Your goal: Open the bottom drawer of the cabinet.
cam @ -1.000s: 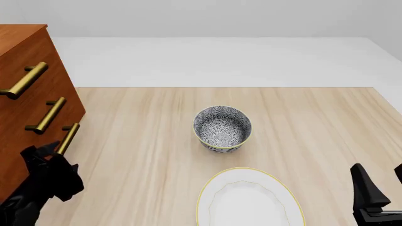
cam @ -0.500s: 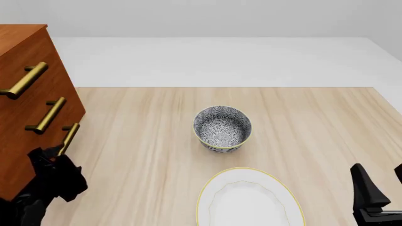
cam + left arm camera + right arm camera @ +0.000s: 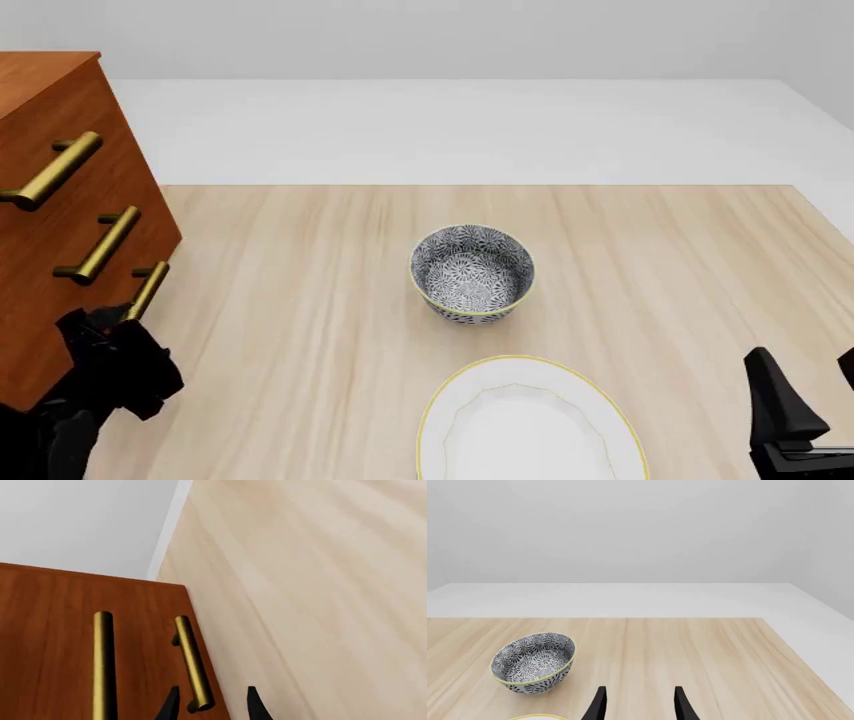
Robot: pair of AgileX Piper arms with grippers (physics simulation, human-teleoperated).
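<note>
Now the left gripper (image 3: 118,335) sits a little higher in the picture and farther from the near edge than half a second ago, while the cabinet (image 3: 60,250) and the right gripper (image 3: 801,390) have not moved. From the left wrist, two black fingertips (image 3: 172,705) straddle the near end of a brass bar handle (image 3: 192,665), spread much wider than the bar; the pads do not press it. That handle belongs to the bottom drawer (image 3: 100,330), lowest on the cabinet at the table's left side. The cabinet is smooth reddish-brown wood with round, polished brass bars; its left part runs out of the front view, and the arm hides the drawer's lower front. The table (image 3: 334,300) is pale wood with fine grain. Mid-table stands a round bowl (image 3: 473,272), dark-and-white patterned with a yellow rim. A white plate (image 3: 531,425), gold-edged, is cut off at the near edge. The right gripper's fingers stand apart, holding nothing
</note>
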